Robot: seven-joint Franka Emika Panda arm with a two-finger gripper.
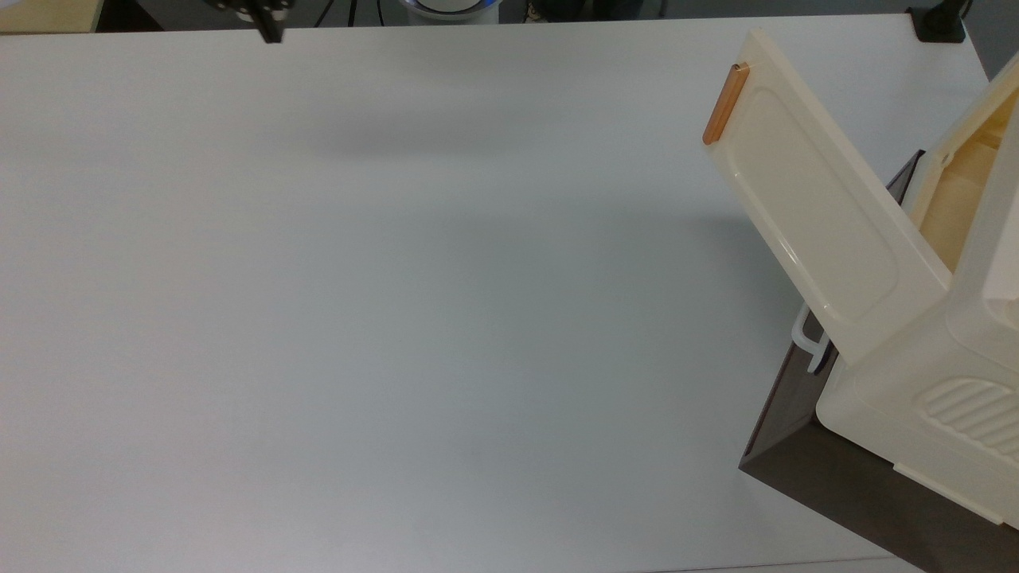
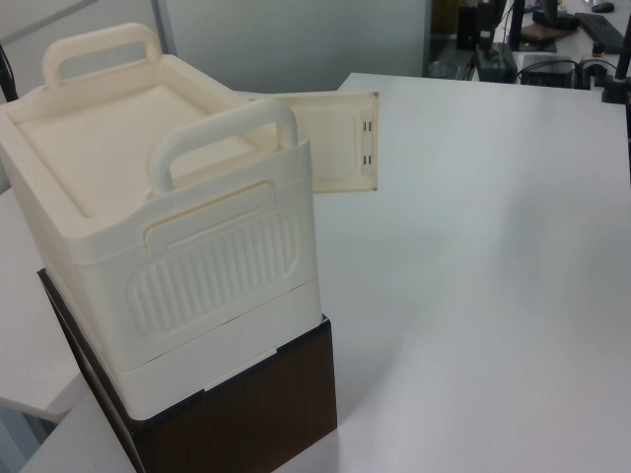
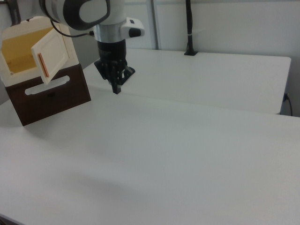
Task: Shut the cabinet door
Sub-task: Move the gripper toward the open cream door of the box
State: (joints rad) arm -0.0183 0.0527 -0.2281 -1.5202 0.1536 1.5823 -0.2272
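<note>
The cabinet door (image 1: pixel 820 215) is a cream-white panel with an orange-brown bar handle (image 1: pixel 725 103), and it stands swung open from the cream cabinet (image 1: pixel 939 382) at the top view's right. In the right view the door (image 3: pixel 52 51) hangs open at the far left, showing the yellowish inside. The left view shows the door (image 2: pixel 335 138) sticking out behind the cabinet (image 2: pixel 168 227). My gripper (image 3: pixel 116 90) hovers above the table, well to the right view's right of the door, with its fingers together and nothing in them. Its tip (image 1: pixel 271 33) pokes in at the top view's upper left edge.
The cabinet sits on a dark brown box (image 3: pixel 47 96) with a white loop handle (image 1: pixel 808 341). The white table (image 1: pixel 398 302) stretches wide between gripper and cabinet. A black post (image 3: pixel 189 28) stands at the table's far edge in the right view.
</note>
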